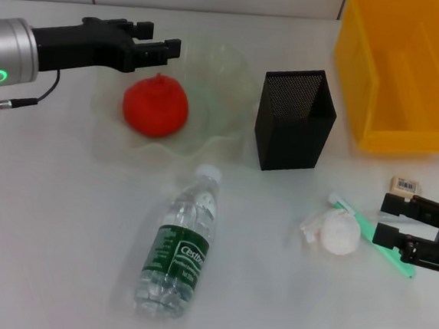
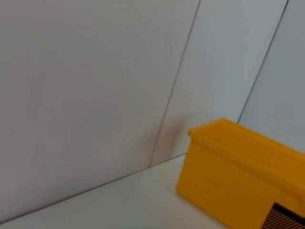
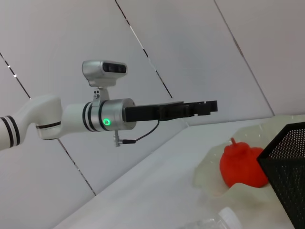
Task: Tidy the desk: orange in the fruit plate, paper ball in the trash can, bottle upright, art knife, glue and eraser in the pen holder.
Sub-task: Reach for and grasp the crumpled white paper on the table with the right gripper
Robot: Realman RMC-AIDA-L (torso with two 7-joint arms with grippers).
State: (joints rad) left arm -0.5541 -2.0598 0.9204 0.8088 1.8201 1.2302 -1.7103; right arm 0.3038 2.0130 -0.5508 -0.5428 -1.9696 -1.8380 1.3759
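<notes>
The orange (image 1: 155,105) lies in the pale green fruit plate (image 1: 227,73); both also show in the right wrist view, orange (image 3: 243,164) and plate (image 3: 209,179). My left gripper (image 1: 160,38) is open and empty, high above the plate's far rim behind the orange. The bottle (image 1: 180,246) lies on its side in front of the plate. The paper ball (image 1: 336,232) lies beside the green art knife (image 1: 364,223). My right gripper (image 1: 390,219) is open, well above the table. The eraser (image 1: 404,186) lies just behind that gripper. The pen holder (image 1: 295,117) stands upright. The art knife is in view.
The yellow trash can (image 1: 404,73) stands at the back right, close to the right of the pen holder; it also shows in the left wrist view (image 2: 238,176). A white wall runs along the table's far edge. The left arm (image 3: 109,117) reaches over the plate.
</notes>
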